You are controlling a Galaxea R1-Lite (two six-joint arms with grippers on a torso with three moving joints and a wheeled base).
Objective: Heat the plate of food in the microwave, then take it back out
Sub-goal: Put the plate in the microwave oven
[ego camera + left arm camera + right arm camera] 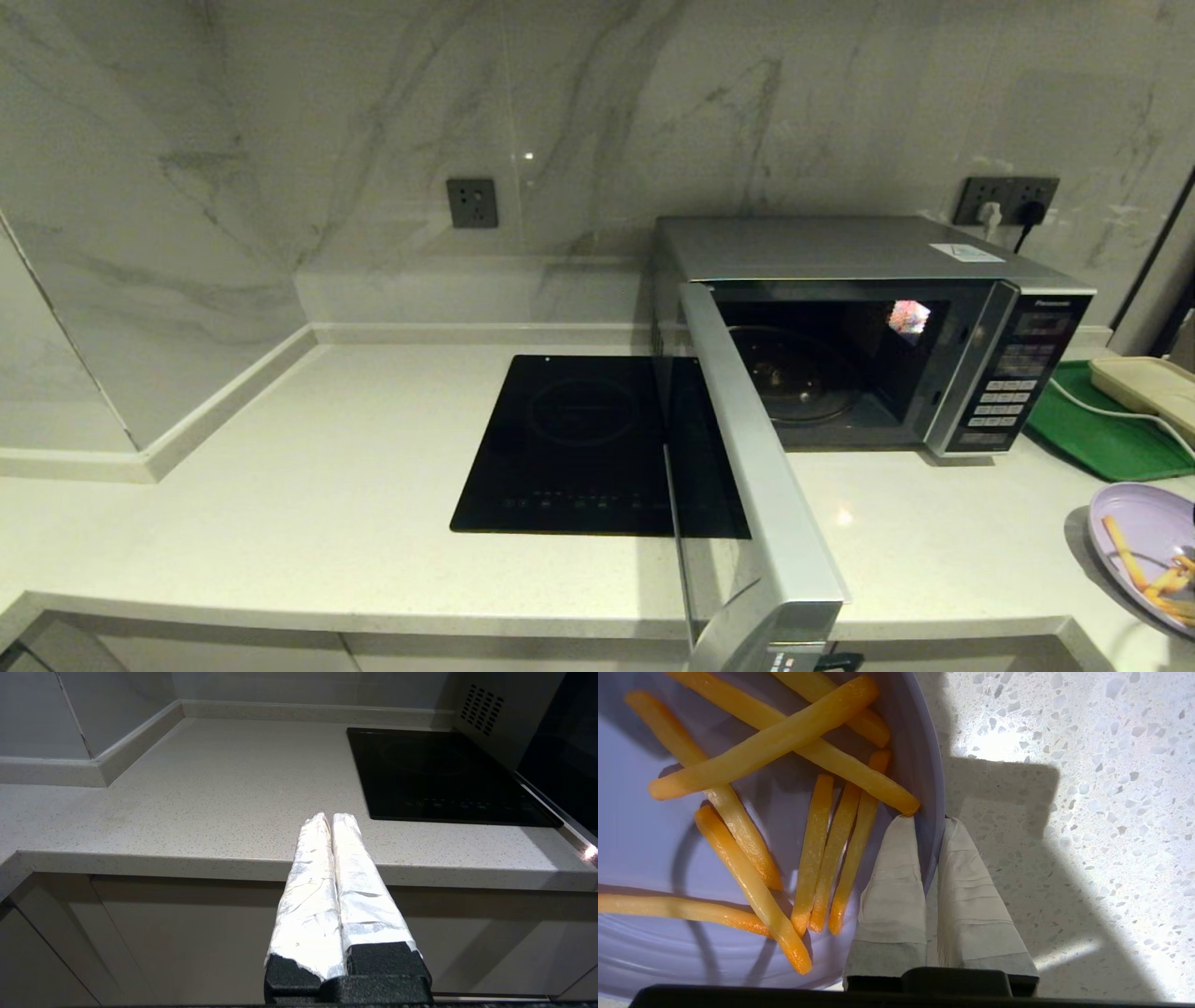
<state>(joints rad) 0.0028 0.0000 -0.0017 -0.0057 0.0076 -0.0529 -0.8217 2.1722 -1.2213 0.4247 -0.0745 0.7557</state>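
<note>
Right gripper (930, 823): clamped on rim of plate of food (668, 849), one taped finger inside the rim, the other outside over the countertop (1087, 812); jaws nearly together, only the plate wall between them. Fries (822, 858) scattered across plate, one tip touching the inner finger. In head view, plate of food (1144, 527) at far right edge of counter, in front of green tray (1092, 439), partly cut off by frame edge. Microwave (840, 252) at back right, door (761, 485) swung fully outward, cavity lit dimly, glass turntable (794, 373) bare. Black cooktop (579, 439) just left of door. Left gripper (331, 820): fingers pressed together, nothing held, held level above counter height at the counter's front edge.
</note>
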